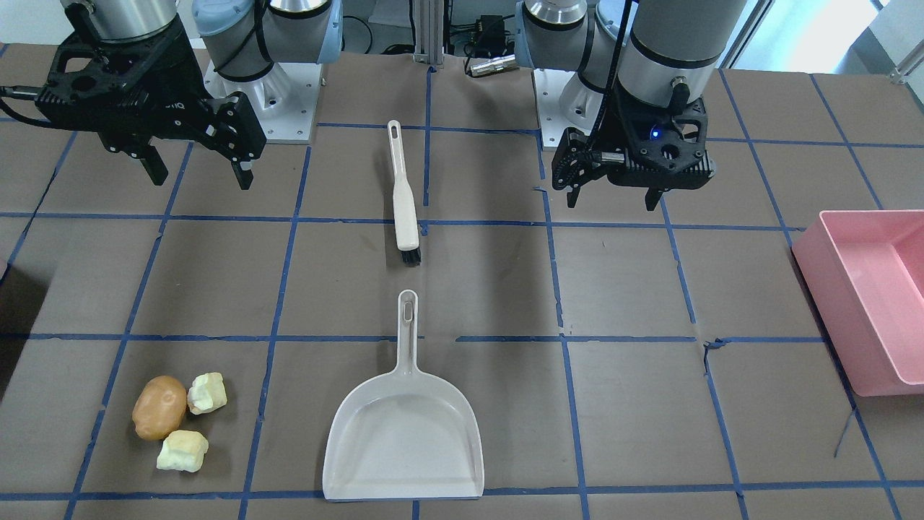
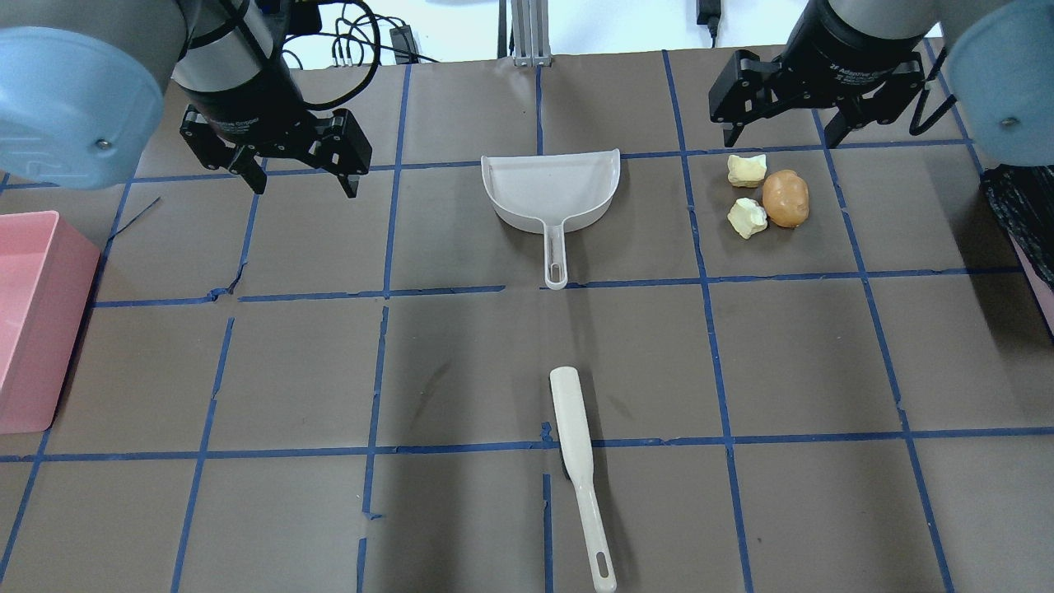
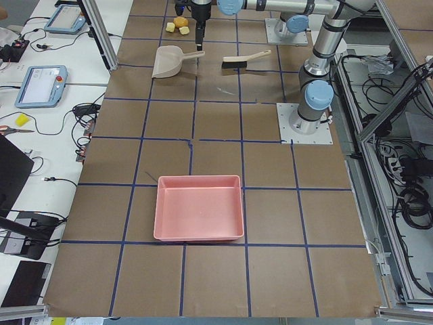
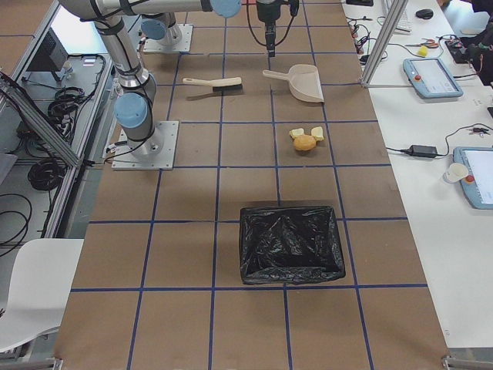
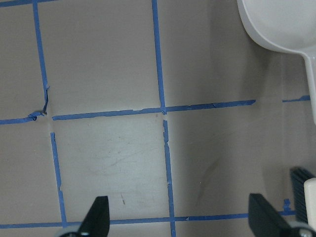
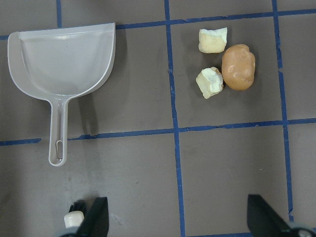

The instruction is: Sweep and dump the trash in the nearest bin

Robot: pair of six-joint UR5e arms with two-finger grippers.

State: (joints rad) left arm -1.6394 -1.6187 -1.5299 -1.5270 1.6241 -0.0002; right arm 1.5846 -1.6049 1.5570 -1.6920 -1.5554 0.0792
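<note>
The trash lies in a cluster on the table: a tan-orange potato-shaped lump [image 2: 785, 198] [image 1: 159, 406] [image 6: 238, 67] and two pale yellow-green foam chunks [image 2: 746, 170] [image 2: 748, 217] touching it. A white dustpan [image 2: 552, 189] [image 1: 403, 433] [image 6: 61, 59] lies flat and empty at mid-table. A white brush [image 2: 580, 469] [image 1: 403, 198] with black bristles lies nearer the robot. My right gripper [image 2: 781, 140] [image 1: 202, 179] [image 6: 180, 217] is open and empty, hovering above the table on the robot's side of the trash. My left gripper [image 2: 305, 188] [image 1: 612, 202] [image 5: 180, 217] is open and empty over bare table.
A pink bin [image 2: 33, 321] [image 1: 866, 303] [image 3: 199, 206] stands at the table's end on my left. A bin with a black liner [image 4: 291, 243] stands at the end on my right, nearer the trash. Blue tape marks a grid on the brown table.
</note>
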